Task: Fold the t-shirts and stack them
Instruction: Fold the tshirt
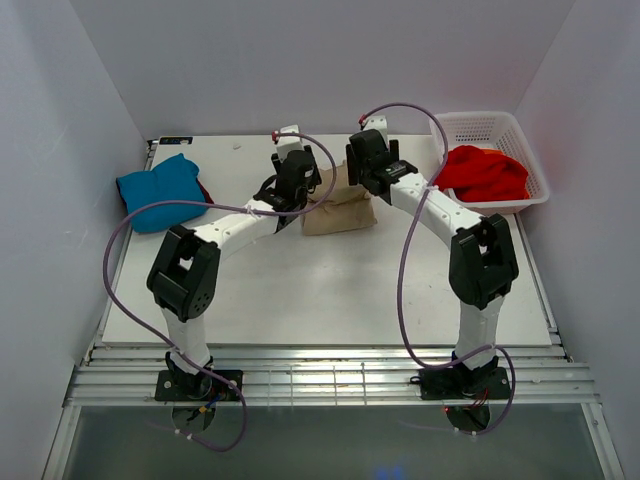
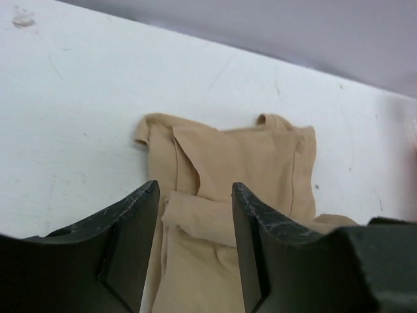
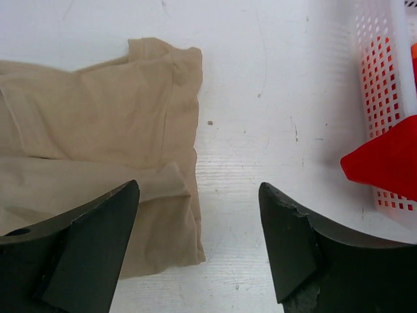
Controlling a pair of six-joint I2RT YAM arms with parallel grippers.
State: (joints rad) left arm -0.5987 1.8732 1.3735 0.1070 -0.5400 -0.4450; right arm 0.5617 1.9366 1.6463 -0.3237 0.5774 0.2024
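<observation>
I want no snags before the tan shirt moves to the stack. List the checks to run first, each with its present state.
1. Left gripper free of cloth: ok. Its jaws stand apart above the tan shirt, pinching nothing.
2. Right gripper free of cloth: ok. Its jaws are wide, over the shirt's edge and the bare table.
3. Tan shirt folded: ok. It is a compact bundle, with one loose flap on top.
4. Stack spot ready: ok. The teal shirt lies folded at the table's left.
5. Red shirt folded: not ok. It sits bunched in the white basket.
</observation>
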